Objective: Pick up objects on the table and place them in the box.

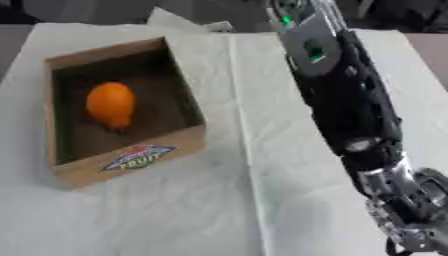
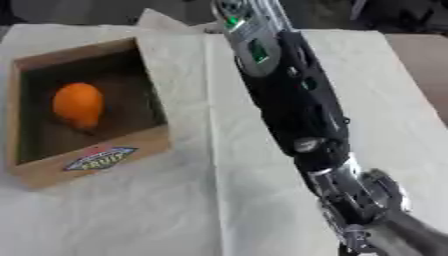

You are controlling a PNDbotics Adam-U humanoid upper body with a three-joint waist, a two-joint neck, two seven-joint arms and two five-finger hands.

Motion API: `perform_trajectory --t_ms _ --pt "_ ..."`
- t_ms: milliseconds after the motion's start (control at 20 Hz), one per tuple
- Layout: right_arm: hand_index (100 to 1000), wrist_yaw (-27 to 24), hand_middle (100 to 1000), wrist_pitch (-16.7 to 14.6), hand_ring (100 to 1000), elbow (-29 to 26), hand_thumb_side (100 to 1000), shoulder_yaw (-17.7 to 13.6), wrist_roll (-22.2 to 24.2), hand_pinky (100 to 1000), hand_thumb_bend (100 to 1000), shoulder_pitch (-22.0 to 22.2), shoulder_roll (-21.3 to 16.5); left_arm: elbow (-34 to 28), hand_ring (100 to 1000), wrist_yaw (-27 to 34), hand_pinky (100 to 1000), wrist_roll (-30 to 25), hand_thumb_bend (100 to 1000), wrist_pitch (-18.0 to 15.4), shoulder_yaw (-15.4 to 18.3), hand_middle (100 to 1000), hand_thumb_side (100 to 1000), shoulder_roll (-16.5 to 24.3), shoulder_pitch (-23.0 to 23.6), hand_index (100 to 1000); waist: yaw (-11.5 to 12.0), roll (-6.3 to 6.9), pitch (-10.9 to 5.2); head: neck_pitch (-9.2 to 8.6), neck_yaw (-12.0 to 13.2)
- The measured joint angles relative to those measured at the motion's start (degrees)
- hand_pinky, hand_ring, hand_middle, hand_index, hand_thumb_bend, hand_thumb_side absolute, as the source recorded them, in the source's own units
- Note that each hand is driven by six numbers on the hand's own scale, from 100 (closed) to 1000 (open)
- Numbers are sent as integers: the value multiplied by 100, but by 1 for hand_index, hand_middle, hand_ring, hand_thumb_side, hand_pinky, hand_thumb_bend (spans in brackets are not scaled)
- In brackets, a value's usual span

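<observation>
In the left eye view, your right arm (image 1: 346, 100) reaches up from the lower right corner, black casing with silver joints, and the right hand (image 1: 411, 210) sits at the top edge above the white cloth (image 1: 262, 200) covering the bench. You cannot tell whether its fingers are spread or curled; it is cut off by the edge. The wooden box (image 1: 131, 162), open-topped with a fruit label on its front wall, stands at the left. A smooth orange fruit (image 1: 110, 104) lies inside it.

In the right eye view, the hand (image 2: 363, 200) shows blurred metal parts; nothing is visibly held. The cloth is wrinkled, with a crease running down its middle.
</observation>
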Motion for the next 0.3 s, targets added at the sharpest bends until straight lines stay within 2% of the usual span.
perform_trajectory --t_ms 200,300 --pt "911 -488 699 394 886 -614 834 -226 -376 863 100 421 -497 0 513 -25 412 41 100 -3 21 629 943 1 24 699 -110 55 -15 3 116" --pt "907 -1341 694 811 883 -1143 835 -318 -697 860 100 730 -827 0 513 -50 412 65 100 -7 37 629 943 1 52 699 -179 72 -22 3 180"
